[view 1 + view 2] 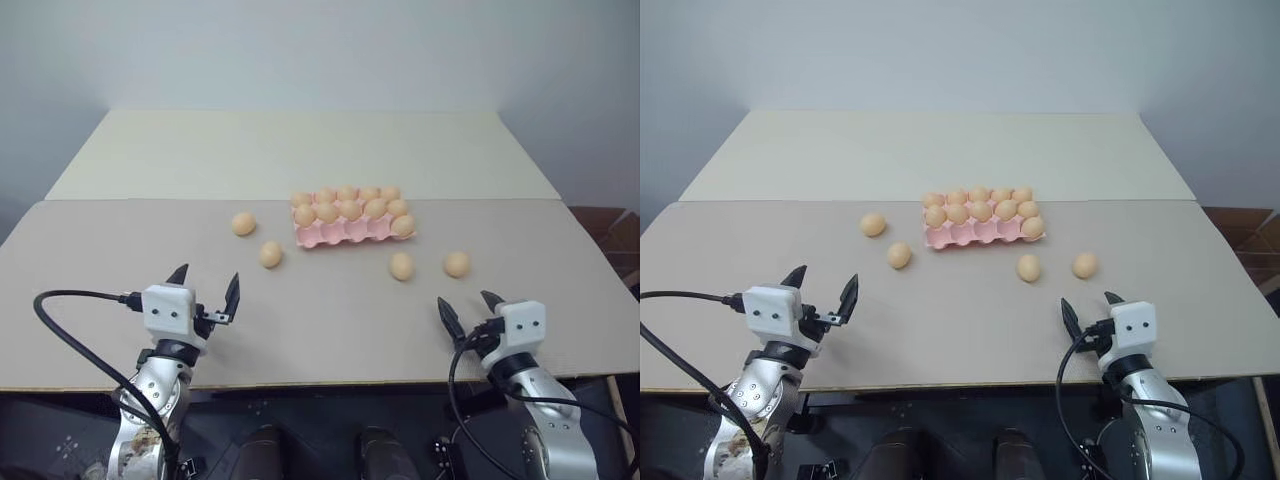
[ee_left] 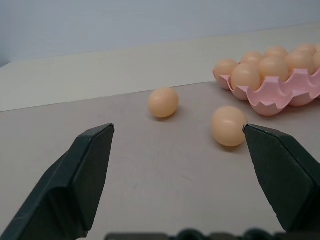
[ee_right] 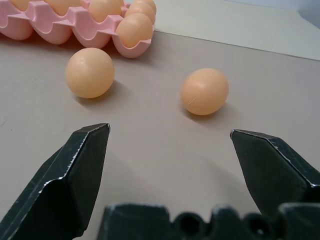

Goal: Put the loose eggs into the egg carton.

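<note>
Four loose eggs lie on the tan tabletop [image 1: 330,330] around the pink egg carton [image 1: 345,233], which sits just above the middle of the head views. Two are to its left: one egg [image 1: 243,223] left of centre, level with the carton, and another [image 1: 270,254] slightly lower and nearer the carton. Two are below its right end: one egg [image 1: 401,265] under the carton's lower right corner, and another [image 1: 457,263] just to its right. None touches the carton or its neighbour.

The eggs look smooth, round and light, so they would likely roll at a nudge and slip from hard black fingers. If real, they would crack under a tight squeeze. The best hold is probably across the widest part of the egg, jaws closing gently from either side.

The carton's upper two rows appear full, and its lower row holds one egg at the right end, leaving four empty cups along the near edge. That edge faces the grippers, so the approach looks unobstructed.

The left gripper [image 1: 206,285] hovers at the lower left with its jaws spread wide and empty; the right gripper [image 1: 468,307] sits at the lower right, likewise wide apart and holding nothing. Bare table lies between each gripper and its nearest eggs. The table's front edge runs close beneath both grippers, so an egg knocked towards the bottom of the frame could roll off.
</note>
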### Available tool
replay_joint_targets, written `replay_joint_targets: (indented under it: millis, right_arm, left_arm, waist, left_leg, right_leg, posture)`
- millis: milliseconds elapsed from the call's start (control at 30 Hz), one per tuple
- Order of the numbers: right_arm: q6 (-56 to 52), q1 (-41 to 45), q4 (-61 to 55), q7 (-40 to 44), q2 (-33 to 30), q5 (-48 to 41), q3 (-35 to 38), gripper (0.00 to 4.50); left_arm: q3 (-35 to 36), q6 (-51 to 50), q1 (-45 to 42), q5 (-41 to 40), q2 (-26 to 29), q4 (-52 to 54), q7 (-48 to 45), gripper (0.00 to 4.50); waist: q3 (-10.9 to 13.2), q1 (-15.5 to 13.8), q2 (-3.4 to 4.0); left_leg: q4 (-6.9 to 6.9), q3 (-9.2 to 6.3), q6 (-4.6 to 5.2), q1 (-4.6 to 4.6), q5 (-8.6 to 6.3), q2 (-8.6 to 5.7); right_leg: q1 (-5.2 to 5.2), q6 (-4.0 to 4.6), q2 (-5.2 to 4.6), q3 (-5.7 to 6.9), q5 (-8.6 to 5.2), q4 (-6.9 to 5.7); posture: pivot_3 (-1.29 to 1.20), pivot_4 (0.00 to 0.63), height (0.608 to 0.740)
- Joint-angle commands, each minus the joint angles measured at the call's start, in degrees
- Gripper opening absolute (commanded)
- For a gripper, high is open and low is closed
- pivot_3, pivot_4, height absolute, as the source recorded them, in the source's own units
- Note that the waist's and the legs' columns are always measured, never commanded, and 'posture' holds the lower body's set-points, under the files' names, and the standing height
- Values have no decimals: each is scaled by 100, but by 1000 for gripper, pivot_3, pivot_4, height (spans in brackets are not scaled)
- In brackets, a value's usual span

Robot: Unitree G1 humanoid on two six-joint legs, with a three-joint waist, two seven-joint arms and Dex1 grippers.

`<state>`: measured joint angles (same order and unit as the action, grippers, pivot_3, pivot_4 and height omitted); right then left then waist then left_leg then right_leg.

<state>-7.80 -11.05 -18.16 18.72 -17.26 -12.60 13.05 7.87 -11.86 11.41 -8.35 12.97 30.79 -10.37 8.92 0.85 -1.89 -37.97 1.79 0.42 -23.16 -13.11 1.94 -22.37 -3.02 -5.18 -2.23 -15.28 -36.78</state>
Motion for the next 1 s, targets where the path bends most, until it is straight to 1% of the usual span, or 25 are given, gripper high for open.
replay_joint_targets:
  millis: [33,400,533,667,733,867,1000]
  right_arm:
    - [-6,68,-249,16,-9,-129,31,4500]
    - [-63,26,-445,40,-42,-167,-20,4500]
    - [-21,-19,-451,109,-52,-156,-61,4500]
    - [-66,-41,-611,-42,66,-138,-76,4500]
    - [-224,-47,-872,-129,97,-203,-74,4500]
    - [-648,176,-1243,-491,244,-347,-16,4500]
    - [-1696,713,-1488,-963,219,-526,70,4500]
  left_arm:
    - [85,28,30,-20,41,244,-21,4472]
    - [212,10,218,-144,62,371,-94,4472]
    - [144,98,230,-220,151,374,-345,4472]
    - [108,87,-36,-534,267,370,-708,4472]
    - [83,-15,-222,-672,378,422,-875,4472]
    - [-125,-134,-590,-810,827,332,-1436,4472]
    - [-264,-548,-1012,-1333,1314,460,-2045,4472]
  waist:
    - [0,-4,0]
    - [0,-9,0]
    - [0,-13,0]
    - [0,-16,0]
    - [0,-21,1]
    - [0,1,1]
    - [-1,2,2]
  left_leg:
    - [0,0,0,0,0,0]
    - [0,0,0,-1,0,0]
    - [0,0,0,-1,0,0]
    - [0,0,0,-1,0,0]
    - [0,-1,0,-2,0,0]
    - [0,-1,0,-1,0,0]
    - [0,-2,0,0,0,1]
  right_leg:
    - [0,0,0,0,0,0]
    - [0,0,-1,1,0,1]
    - [0,0,-1,1,0,1]
    - [0,0,-1,1,0,1]
    - [-1,0,-1,2,0,0]
    - [0,0,1,1,0,-1]
    - [-2,1,3,1,0,-3]
  posture:
    - [0,150,740]
    - [0,150,740]
    - [0,150,740]
    - [0,150,740]
    - [0,150,740]
    - [0,150,740]
    - [0,150,740]
